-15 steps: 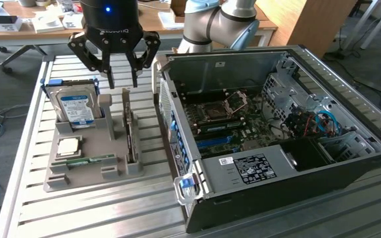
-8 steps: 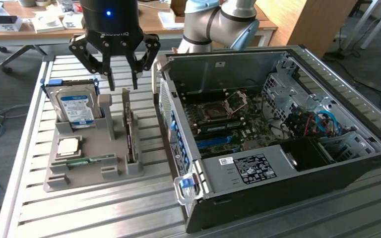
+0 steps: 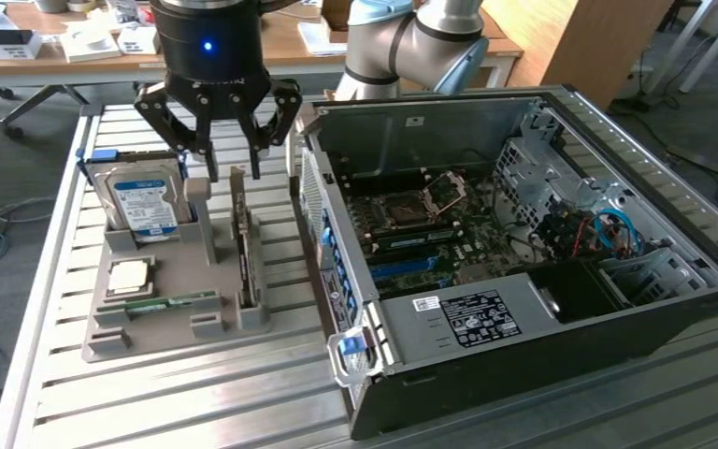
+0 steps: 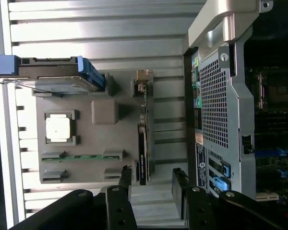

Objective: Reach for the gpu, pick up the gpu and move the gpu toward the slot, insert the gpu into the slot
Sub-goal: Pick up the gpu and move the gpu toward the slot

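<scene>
**1. Surroundings.** In the exterior view I see a slatted metal table (image 3: 147,412) with a grey holder (image 3: 160,329) in the left half of the frame. The holder carries three other parts:
- a hard drive (image 3: 145,201) standing on edge at upper left
- a processor chip (image 3: 128,276) lying flat below the drive
- a memory stick (image 3: 165,303) in a groove toward the lower left

An open computer case (image 3: 559,309) takes up the right half of the frame. Its perforated rear panel (image 3: 313,201) stands just beside the holder's right edge, between the holder and the motherboard (image 3: 452,245). The blue slots (image 3: 399,271) lie exposed at centre frame. A raised post of the holder stands between the hard drive and the card channel.

**2. Task item.** The gpu (image 3: 246,253) stands on its long edge in a narrow channel along the holder's right side, left of centre in the exterior view. It is a thin card seen nearly edge-on, greenish with dark components. In the wrist view the gpu (image 4: 143,143) has a pale end piece at the end nearer the hard drive.

**3. Claw.** The gripper (image 3: 233,174) hangs at upper left centre above the holder. Its jaws are part open and hold nothing. In the wrist view the gripper (image 4: 152,175) has its gap roughly in line with the card. I see no contact.
</scene>
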